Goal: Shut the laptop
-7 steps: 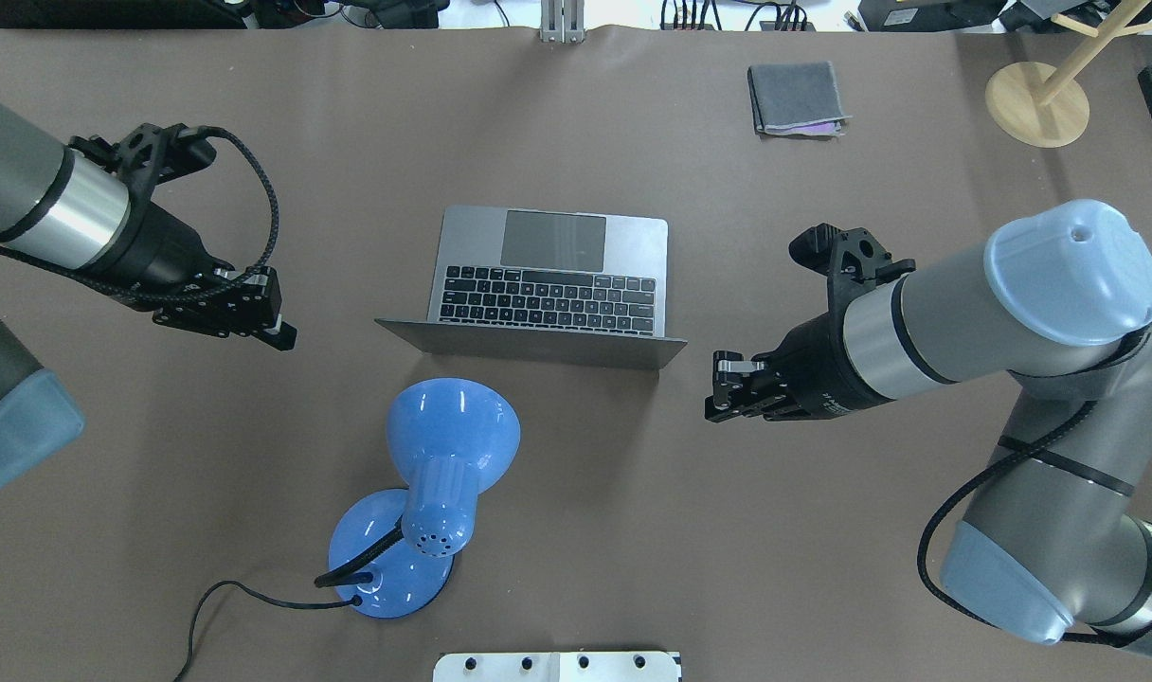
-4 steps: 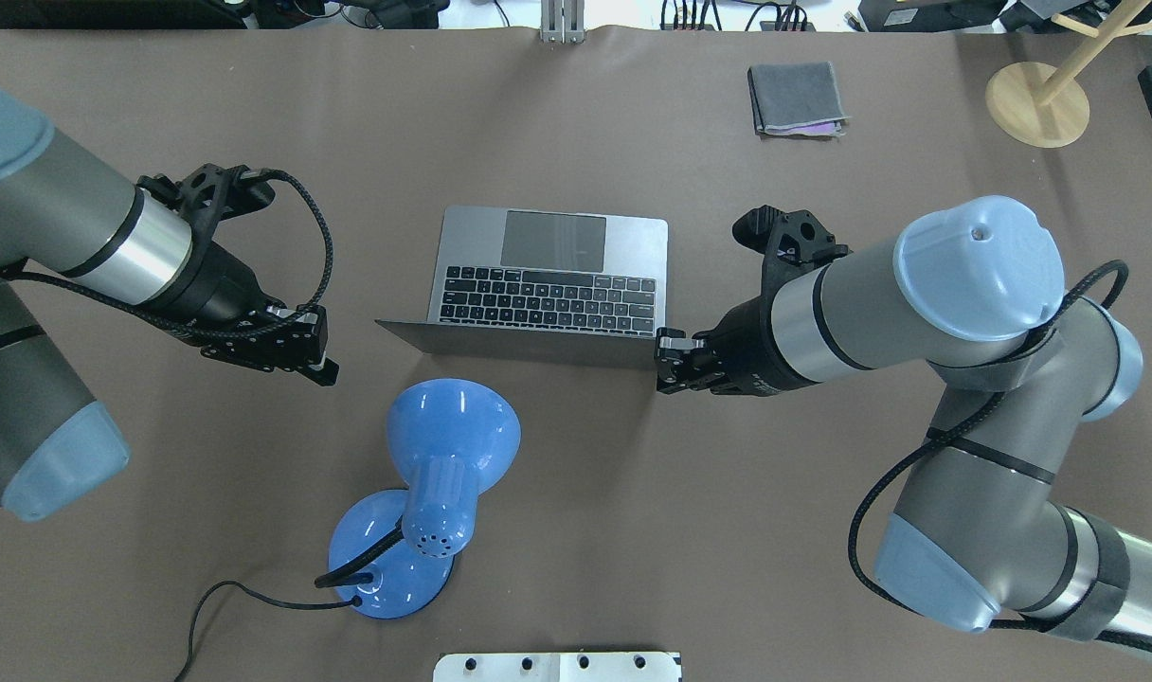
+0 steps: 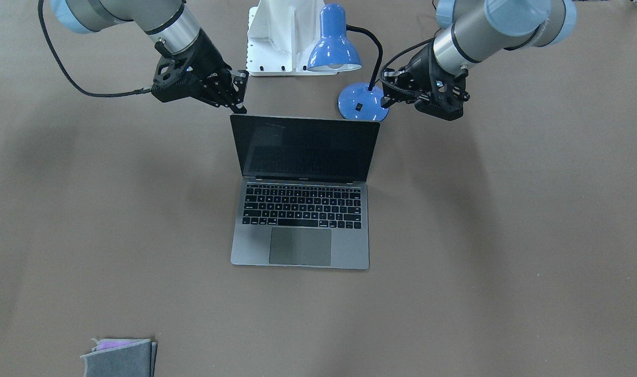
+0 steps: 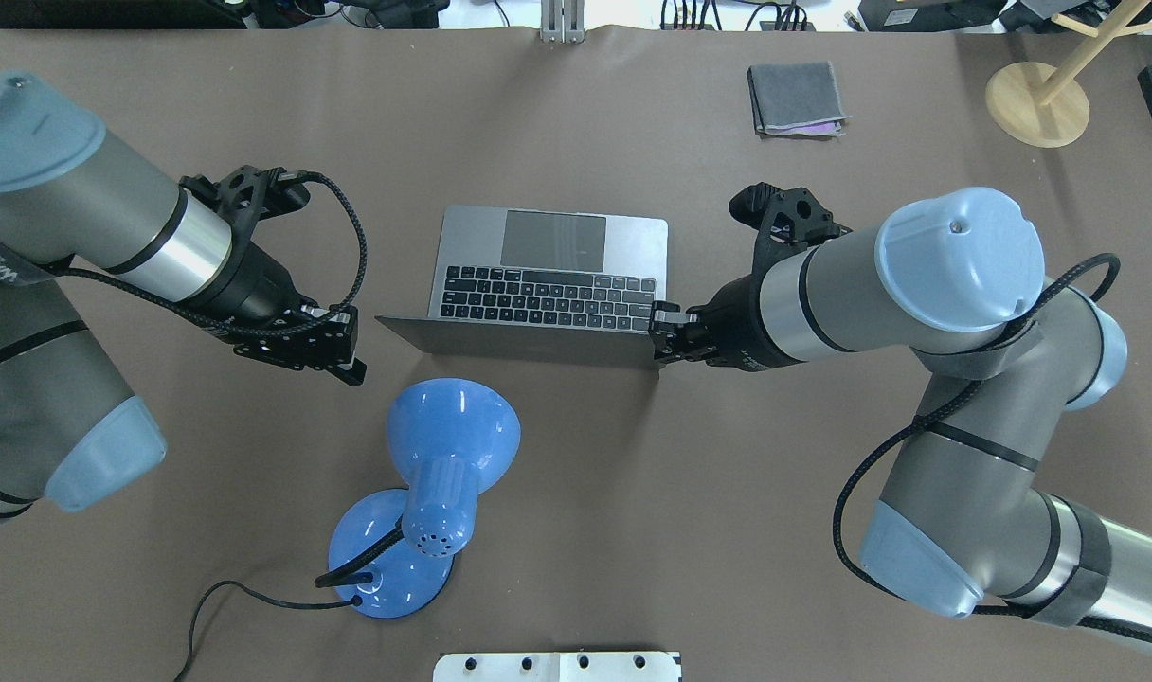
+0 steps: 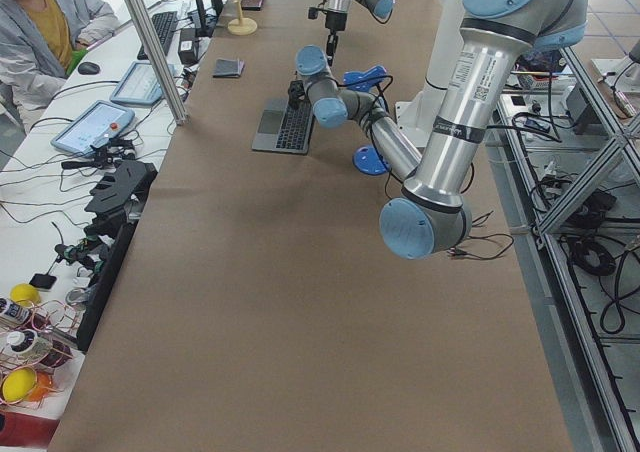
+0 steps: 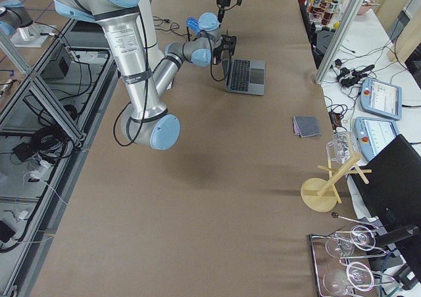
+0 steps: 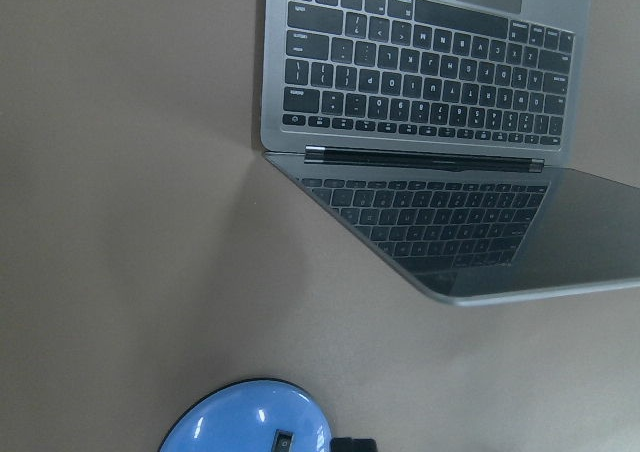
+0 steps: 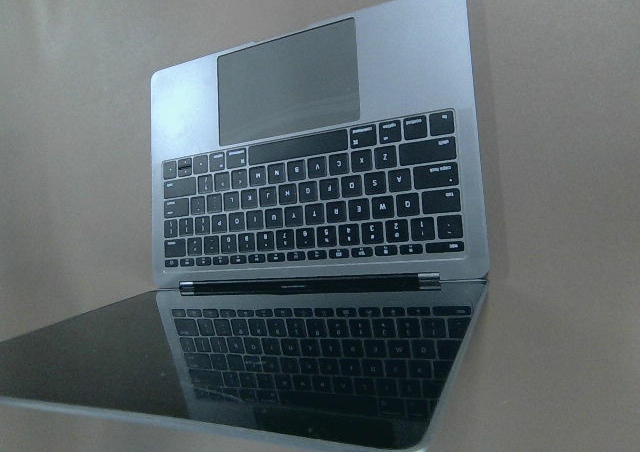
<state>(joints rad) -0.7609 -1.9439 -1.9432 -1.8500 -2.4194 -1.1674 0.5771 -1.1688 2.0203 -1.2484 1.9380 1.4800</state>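
Observation:
The space-grey laptop (image 4: 552, 275) stands open mid-table, its lid towards the robot and its dark screen facing away (image 3: 304, 149). My right gripper (image 4: 659, 343) looks shut and empty. It sits at the lid's top corner on the robot's right, shown in the front view (image 3: 240, 102) just behind that corner; I cannot tell whether it touches. My left gripper (image 4: 349, 365) looks shut and empty. It hangs just off the lid's other end, beside the lamp in the front view (image 3: 386, 97). Both wrist views show keyboard and screen (image 7: 420, 72) (image 8: 320, 192); a black fingertip shows at the left one's bottom edge.
A blue desk lamp (image 4: 443, 445) with a black cord stands close behind the lid, between the arms. A small grey felt pouch (image 4: 796, 98) lies at the far right. A wooden stand (image 4: 1035, 102) is in the far right corner. A white base plate (image 4: 557, 666) is at the near edge.
Both arms have swung inward toward the lid. The right gripper went from well right of the lid to its top corner. The left gripper came closer to the other end. The lid's angle looks unchanged.

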